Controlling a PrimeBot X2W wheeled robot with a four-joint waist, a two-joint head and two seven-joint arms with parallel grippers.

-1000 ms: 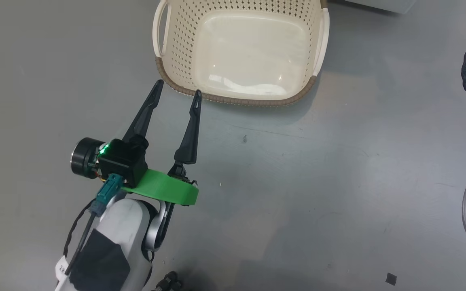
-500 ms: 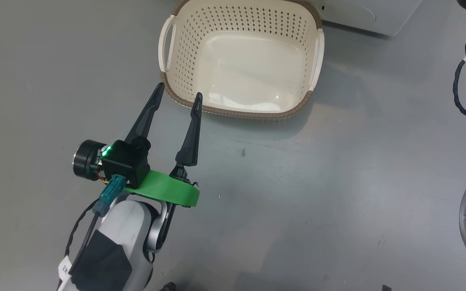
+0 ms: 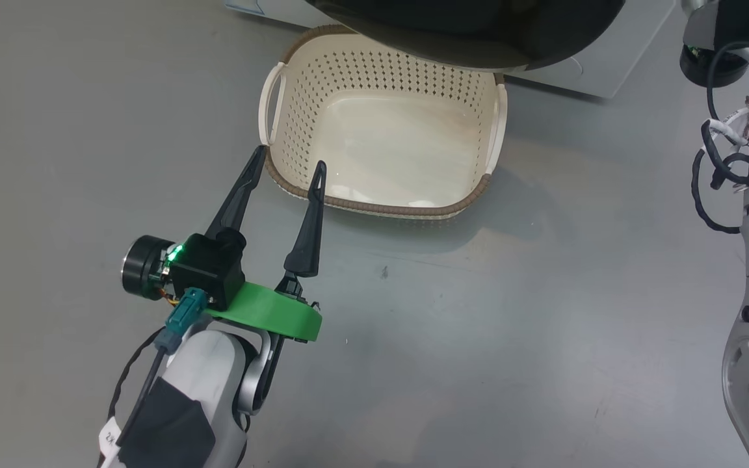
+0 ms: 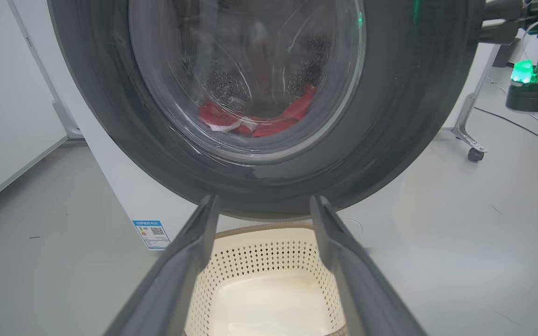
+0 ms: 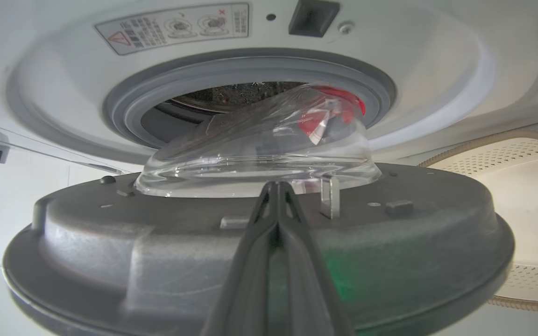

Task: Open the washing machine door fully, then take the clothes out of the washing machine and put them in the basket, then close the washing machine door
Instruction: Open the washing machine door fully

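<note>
The washing machine door (image 4: 390, 140) stands partly open, with a black rim and a clear glass bowl (image 5: 259, 154). Its rim (image 3: 478, 39) overhangs the far side of the basket (image 3: 283, 130), a cream one that stands empty on the floor. Red clothes (image 4: 255, 121) lie in the drum, seen through the glass and again in the right wrist view (image 5: 329, 112). My left gripper (image 3: 290, 159) is open with nothing in it, its tips at the basket's near left corner. My right gripper (image 5: 276, 186) is shut and empty, lying along the door's grey inner face with its tip at the foot of the bowl.
The white washing machine (image 3: 595, 71) has a grey seal (image 5: 124, 107) around its opening and a blue sticker (image 4: 150, 233) low on its front. A wheeled stand leg (image 4: 470, 149) is off to the right. A white wall (image 4: 3, 93) lies to the left.
The head camera has tilted up, so the basket sits lower in the picture and the door rim has come in at the top. My left gripper stays open by the basket.
</note>
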